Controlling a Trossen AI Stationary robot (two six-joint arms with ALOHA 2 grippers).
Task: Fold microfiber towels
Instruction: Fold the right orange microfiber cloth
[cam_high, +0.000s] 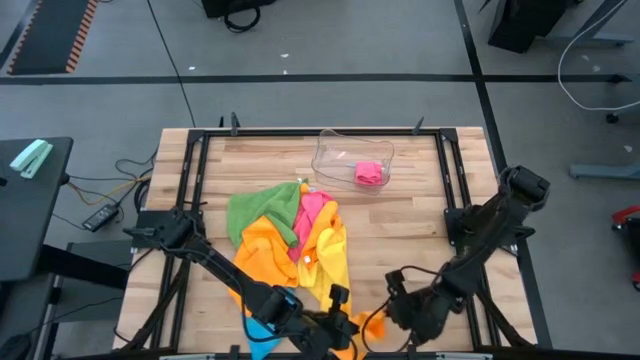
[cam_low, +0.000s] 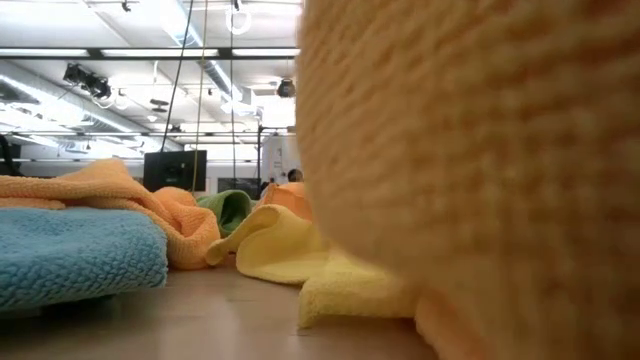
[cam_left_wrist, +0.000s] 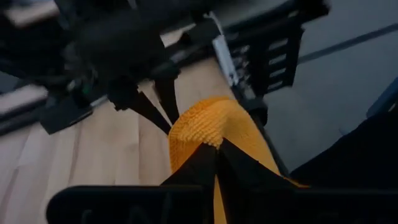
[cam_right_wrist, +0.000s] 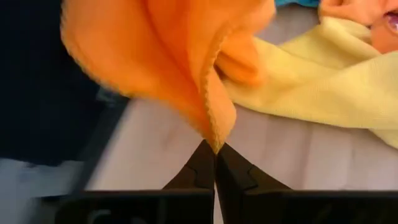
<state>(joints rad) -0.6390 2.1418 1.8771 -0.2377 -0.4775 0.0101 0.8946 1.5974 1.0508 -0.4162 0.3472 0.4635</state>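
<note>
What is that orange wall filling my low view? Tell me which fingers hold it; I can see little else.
Observer: The right gripper, fingers shut, pinches a corner of the orange towel.
Operator: Report the left arm.
Observer: The left gripper is shut as well, apparently on the same towel, close beside the right one.
Operator: Say what else is out there.
Observer: A clear tray with a pink towel inside it.
</note>
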